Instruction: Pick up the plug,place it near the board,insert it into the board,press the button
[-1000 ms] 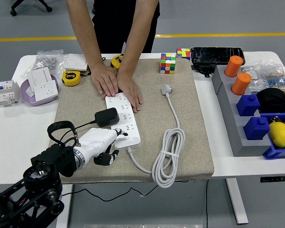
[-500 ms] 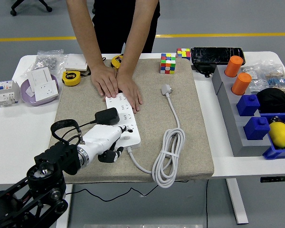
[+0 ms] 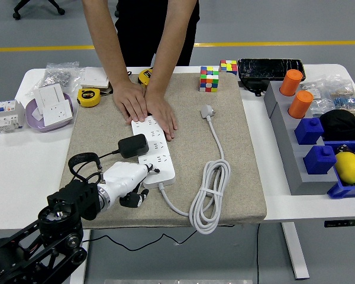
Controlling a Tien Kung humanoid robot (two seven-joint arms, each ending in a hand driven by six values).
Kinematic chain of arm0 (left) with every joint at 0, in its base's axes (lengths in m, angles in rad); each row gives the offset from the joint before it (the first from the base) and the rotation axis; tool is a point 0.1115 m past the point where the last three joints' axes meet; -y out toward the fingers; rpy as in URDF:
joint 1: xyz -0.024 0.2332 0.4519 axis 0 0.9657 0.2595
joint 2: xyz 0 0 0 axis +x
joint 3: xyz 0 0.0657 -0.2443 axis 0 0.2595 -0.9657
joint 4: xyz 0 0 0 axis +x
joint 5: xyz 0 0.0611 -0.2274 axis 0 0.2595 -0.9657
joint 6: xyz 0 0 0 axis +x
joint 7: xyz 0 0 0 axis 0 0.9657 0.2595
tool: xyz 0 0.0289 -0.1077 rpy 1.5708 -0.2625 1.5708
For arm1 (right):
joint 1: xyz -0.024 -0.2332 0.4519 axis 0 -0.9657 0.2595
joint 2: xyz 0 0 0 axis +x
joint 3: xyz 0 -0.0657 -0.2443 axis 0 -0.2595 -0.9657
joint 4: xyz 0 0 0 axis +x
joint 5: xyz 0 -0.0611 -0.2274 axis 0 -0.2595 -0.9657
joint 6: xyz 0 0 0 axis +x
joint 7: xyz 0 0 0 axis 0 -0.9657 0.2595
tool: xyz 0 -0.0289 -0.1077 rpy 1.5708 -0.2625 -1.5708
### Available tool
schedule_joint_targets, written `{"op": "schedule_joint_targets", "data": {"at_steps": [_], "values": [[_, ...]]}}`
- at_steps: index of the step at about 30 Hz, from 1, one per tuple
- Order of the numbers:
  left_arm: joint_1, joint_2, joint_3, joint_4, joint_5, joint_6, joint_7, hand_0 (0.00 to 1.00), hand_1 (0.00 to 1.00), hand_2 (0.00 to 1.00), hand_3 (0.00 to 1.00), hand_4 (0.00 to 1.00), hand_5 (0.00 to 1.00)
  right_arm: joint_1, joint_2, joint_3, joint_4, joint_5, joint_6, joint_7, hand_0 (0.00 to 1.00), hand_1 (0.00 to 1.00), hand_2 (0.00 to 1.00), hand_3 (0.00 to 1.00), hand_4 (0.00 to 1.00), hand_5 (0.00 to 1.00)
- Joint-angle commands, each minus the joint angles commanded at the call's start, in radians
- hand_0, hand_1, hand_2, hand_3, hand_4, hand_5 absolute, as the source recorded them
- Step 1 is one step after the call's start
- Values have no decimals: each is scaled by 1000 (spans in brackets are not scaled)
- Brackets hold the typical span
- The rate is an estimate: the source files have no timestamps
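From the head view: the white power strip (image 3: 154, 149) lies on the beige mat (image 3: 236, 177), running diagonally. The black plug (image 3: 133, 145) is an adapter block seated on the strip's left side, about halfway along, with its thin black wire trailing off to the left. The robot's left hand (image 3: 127, 181) reaches in from the lower left with its fingers curled, empty, one black fingertip (image 3: 149, 169) resting on the strip's near end. A person at the far side presses both hands (image 3: 145, 105) flat on the strip's far end. The strip's own white cord (image 3: 210, 189) coils up just to the right.
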Motion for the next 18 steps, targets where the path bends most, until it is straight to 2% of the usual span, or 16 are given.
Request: {"op": "schedule_joint_targets", "data": {"at_steps": [18], "values": [[-2, -2, 2, 12, 9, 1, -3, 198, 44, 174, 826, 478, 2, 0, 0, 4, 0, -1, 0, 1, 868, 777, 762, 797, 998, 865]]}}
